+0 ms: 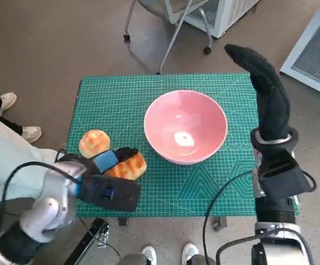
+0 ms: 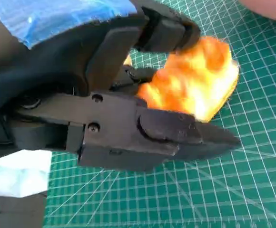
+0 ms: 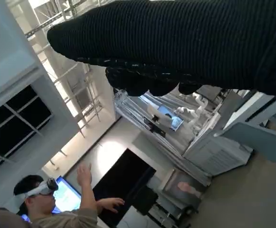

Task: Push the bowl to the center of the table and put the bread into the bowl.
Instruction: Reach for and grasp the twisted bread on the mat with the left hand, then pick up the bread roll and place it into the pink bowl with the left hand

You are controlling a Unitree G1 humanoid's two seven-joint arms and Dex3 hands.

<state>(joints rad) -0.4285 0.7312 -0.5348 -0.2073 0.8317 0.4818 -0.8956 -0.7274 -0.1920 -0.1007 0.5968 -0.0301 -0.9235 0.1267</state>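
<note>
A pink bowl (image 1: 160, 118) stands empty near the middle of the green cutting-mat table (image 1: 215, 187). In front of it and to its left lies a golden bread roll (image 1: 131, 167), and my left hand (image 1: 107, 179) grips it from the near side. The left wrist view shows black fingers (image 2: 176, 137) closed on either side of that roll (image 2: 195, 85), just over the mat. A second, round bread (image 1: 94, 143) rests free on the mat further left. My right hand (image 1: 267, 91) is raised over the table's right edge, fingers stretched out, holding nothing; its glove (image 3: 185, 42) spans the right wrist view.
Chair legs on castors (image 1: 165, 38) and a white cabinet (image 1: 226, 14) stand beyond the far edge. A person's shoes (image 1: 16, 116) show on the floor at the left. In the right wrist view a person wearing a headset (image 3: 38, 199) raises a hand.
</note>
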